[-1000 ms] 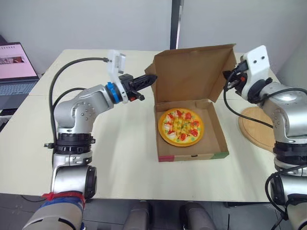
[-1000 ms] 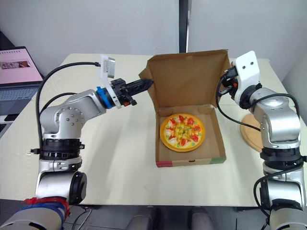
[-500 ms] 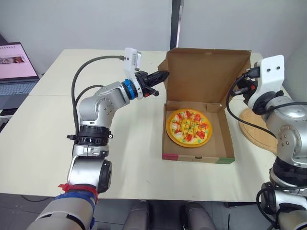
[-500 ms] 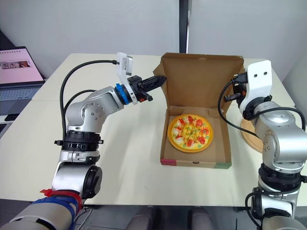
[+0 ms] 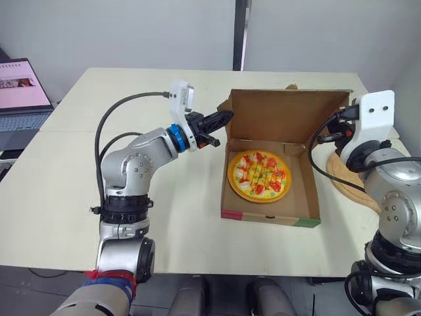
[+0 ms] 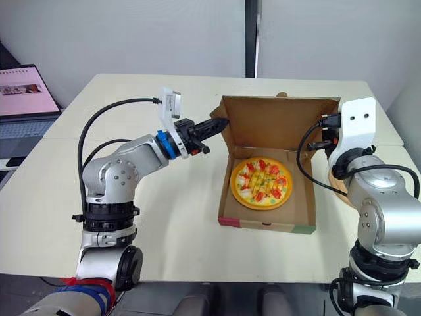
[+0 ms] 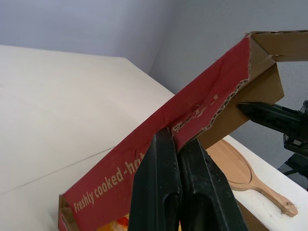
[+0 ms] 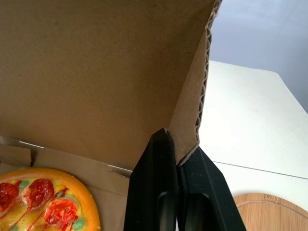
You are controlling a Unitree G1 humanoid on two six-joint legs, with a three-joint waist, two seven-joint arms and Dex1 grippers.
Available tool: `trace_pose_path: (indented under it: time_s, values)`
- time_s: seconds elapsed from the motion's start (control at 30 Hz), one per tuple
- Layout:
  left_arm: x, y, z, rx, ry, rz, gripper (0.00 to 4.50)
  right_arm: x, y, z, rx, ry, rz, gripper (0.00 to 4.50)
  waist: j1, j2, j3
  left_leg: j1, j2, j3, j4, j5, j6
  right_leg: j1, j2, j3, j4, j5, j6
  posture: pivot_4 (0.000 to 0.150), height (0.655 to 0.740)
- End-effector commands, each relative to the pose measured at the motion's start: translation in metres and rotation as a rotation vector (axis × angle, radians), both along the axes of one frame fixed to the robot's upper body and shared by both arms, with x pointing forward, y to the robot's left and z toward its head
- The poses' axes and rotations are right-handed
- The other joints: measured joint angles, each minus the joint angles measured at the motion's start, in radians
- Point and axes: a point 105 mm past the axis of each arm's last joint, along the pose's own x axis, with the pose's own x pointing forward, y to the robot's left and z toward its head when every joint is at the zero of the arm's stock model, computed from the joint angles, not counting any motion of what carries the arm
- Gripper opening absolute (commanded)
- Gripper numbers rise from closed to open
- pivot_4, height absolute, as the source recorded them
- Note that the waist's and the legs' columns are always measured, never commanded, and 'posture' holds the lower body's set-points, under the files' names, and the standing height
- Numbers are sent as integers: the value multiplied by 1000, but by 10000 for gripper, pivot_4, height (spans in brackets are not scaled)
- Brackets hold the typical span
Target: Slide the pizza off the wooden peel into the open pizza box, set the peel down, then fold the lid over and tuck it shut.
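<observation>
The lid (image 5: pixel 289 115) is clamped at its side flaps by the left gripper (image 7: pixel 175 140) and the right gripper (image 8: pixel 177 153). Both sides are best lowered evenly.

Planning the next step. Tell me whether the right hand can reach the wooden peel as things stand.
Probably not yet: the right hand is shut on the lid's side flap. The wooden peel lies on the table beside the pizza box, near that arm, so reach looks fine once it lets go.
</observation>
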Motion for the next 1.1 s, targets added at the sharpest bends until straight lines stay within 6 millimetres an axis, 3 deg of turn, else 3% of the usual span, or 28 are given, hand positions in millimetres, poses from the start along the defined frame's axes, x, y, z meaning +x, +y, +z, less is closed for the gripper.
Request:
trace_pose_path:
  time_s: [0.03, 0.3, 1.1]
  values:
    - [-18, -6, 5, -6, -20, -43, 0, -10, 12, 11, -4, -54, 47, 292, -3, 0, 0, 0, 0, 0, 0, 0, 0, 0, 0, 0, 0, 0, 0, 1500, 7400]
    - [-26, -3, 5, -20, 3, -28, 0, -18, 21, 13, 1, -29, 73, 292, -3, 0, 0, 1, 0, 0, 0, 0, 0, 0, 1, 0, 1, 0, 0, 1500, 7400]
    - [-46, 3, -33, -1, 113, 8, 0, -61, 25, -44, 143, -78, 135, 292, -1, 0, -1, 6, 0, 0, -1, -2, 3, 5, 1, 1, 1, 0, 0, 1500, 7400]
